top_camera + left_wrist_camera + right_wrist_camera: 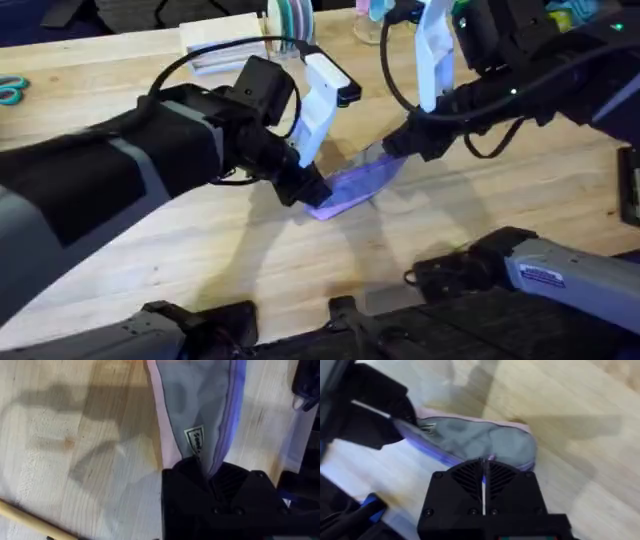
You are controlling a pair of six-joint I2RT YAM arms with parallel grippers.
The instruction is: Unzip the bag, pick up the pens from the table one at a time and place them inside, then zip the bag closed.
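The lavender bag (352,185) lies mid-table between both arms. Its top gapes and shows the grey lining (195,400). My left gripper (308,188) is shut on the bag's near-left end, and in the left wrist view the fabric runs straight into the closed fingers (207,472). My right gripper (395,148) is shut on the opposite end, pinching the purple zipper edge (484,462). The bag (480,440) stretches from there toward the left gripper (395,422). One yellow-tan pen (25,520) lies on the wooden table (75,435) close to the left gripper.
Teal scissors (10,90) lie at the far left edge. A white box (225,45) and a stack of coloured discs (290,18) stand at the back. Bare wood (250,260) lies in front of the bag.
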